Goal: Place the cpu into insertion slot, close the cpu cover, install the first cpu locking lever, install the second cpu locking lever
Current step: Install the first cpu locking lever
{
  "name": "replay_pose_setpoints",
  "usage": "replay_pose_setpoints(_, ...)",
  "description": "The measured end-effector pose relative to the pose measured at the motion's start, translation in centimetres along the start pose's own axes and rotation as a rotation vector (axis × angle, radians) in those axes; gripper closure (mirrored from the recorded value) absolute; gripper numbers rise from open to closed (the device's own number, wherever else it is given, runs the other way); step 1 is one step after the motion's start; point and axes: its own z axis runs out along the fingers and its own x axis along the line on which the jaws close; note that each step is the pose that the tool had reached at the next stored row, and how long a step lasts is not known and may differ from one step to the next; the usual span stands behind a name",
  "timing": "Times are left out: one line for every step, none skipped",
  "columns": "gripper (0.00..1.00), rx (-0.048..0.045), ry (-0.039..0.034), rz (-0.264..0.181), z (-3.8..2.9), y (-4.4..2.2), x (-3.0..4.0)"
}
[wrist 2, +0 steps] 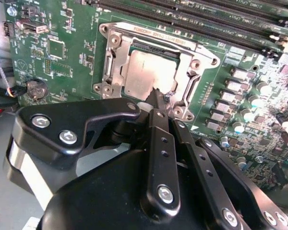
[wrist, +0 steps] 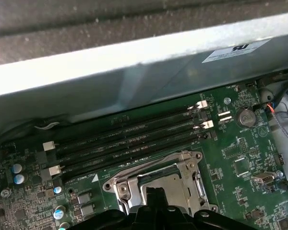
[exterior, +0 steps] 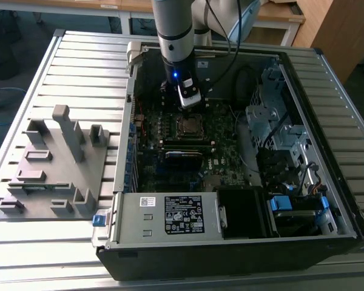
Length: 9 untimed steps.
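The silvery cpu [wrist 2: 149, 72] lies in the insertion slot [exterior: 190, 125] on the green board inside the open computer case. The cpu cover [wrist 2: 182, 52], a metal frame, lies flat around the cpu. My gripper [wrist 2: 156, 92] has its black fingers drawn together to a point, and that point rests at the socket's edge, at a corner of the cover. In the exterior view the gripper [exterior: 189, 104] hangs just behind the socket. The first wrist view shows the fingertips [wrist: 153, 194] over the cover's frame [wrist: 187, 167]. A locking lever can be told apart from the frame.
Long black memory slots [wrist: 125, 139] run beside the socket, and a coin battery [wrist: 245, 117] sits nearby. The case wall [wrist: 134, 67] rises behind them. A power supply [exterior: 182, 215] and a drive cage [exterior: 273, 121] crowd the case. A grey fixture [exterior: 54, 163] stands at the exterior view's left.
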Motion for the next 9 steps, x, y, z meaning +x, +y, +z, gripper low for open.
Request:
replay_pose_setpoints(0.90, 0.0000, -0.0001, 0.000, 0.00, 0.00, 0.00)
replay_pose_setpoints(0.90, 0.0002, -0.0001, 0.000, 0.00, 0.00, 0.00)
replay_pose_setpoints(0.90, 0.0008, 0.0000, 0.000, -0.05, 0.01, -0.01)
replay_pose_setpoints(0.90, 0.0010, -0.0002, 0.000, -0.15, 0.02, -0.03)
replay_pose_setpoints(0.90, 0.0011, -0.0002, 0.000, -0.30, 0.04, -0.06)
replay_pose_setpoints(0.90, 0.0018, -0.0002, 0.000, -0.44, 0.06, -0.09)
replay_pose_setpoints(0.90, 0.0024, 0.0002, 0.000, -0.52, 0.07, -0.10)
replay_pose_setpoints(0.90, 0.0034, 0.0005, 0.000, -0.57, 0.08, -0.12)
replay_pose_setpoints(0.90, 0.0066, 0.0001, -0.001, -0.64, 0.09, -0.13)
